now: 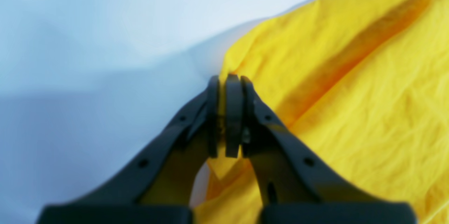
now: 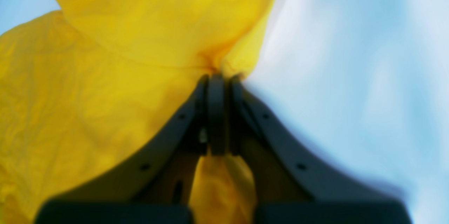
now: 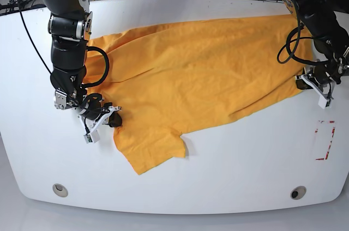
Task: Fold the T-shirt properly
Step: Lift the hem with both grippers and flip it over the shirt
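- The T-shirt (image 3: 196, 73) lies spread and wrinkled across the white table (image 3: 229, 171), filling the middle and upper part of the base view.
- The left gripper (image 1: 228, 115), at that view's right edge, is clenched on a pinch of the shirt's edge.
- The right gripper (image 2: 217, 115), at lower left, likewise grips a bunch of cloth.
- I'd say both should lift together, evenly, keeping the fabric taut so the fold lands flat.
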Controlling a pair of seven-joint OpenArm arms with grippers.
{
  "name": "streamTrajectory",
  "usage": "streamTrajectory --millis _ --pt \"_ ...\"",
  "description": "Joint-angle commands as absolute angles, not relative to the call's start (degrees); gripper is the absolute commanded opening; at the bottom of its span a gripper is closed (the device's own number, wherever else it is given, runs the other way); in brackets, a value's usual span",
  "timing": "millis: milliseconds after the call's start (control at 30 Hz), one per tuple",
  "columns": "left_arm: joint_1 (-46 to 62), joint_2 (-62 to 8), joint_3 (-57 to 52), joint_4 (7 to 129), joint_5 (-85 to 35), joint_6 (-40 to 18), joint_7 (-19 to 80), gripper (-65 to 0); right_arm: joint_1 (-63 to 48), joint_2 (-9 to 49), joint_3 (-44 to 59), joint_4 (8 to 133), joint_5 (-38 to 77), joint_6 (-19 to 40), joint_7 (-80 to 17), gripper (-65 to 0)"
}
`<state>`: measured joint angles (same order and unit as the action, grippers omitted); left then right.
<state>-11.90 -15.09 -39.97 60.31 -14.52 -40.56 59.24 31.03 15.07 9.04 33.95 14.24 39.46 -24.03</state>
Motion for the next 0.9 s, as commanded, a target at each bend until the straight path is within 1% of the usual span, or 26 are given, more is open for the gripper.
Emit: streamTrajectory --millis 0,133,267,400,567,667,867 --pt "-10.95 -14.37 -39.43 59.65 -10.15 -40.00 64.31 -65.0 32.57 15.69 9.27 35.30 14.64 39.78 -23.78 -65.0" --pt "-11.56 -14.37 -39.43 60.62 -10.24 -40.00 64.13 -65.0 32.04 15.69 9.36 41.01 14.73 39.78 -24.75 -65.0" --pt "-12.35 -14.29 -38.99 67.65 -9.89 -40.00 63.43 -65.0 30.90 15.78 9.36 48.57 14.73 39.78 -28.97 -65.0" --pt "-12.62 -14.29 -33.71 74.77 -10.07 -40.00 63.78 -65.0 30.20 15.78 9.36 56.48 14.20 39.78 -32.57 -65.0" --pt "-12.70 -14.29 -30.29 83.74 -10.15 -40.00 63.78 -65.0 30.55 15.87 9.27 61.85 14.11 39.78 -35.56 -65.0" --pt "-14.55 -14.29 -29.05 88.84 -10.15 -40.00 64.04 -65.0 31.34 16.22 9.19 65.01 14.11 39.69 -37.14 -65.0" --pt "-20.70 -14.46 -29.05 93.93 -9.98 -40.00 69.41 -65.0 35.91 16.40 9.19 68.88 14.02 39.69 -41.01 -65.0"
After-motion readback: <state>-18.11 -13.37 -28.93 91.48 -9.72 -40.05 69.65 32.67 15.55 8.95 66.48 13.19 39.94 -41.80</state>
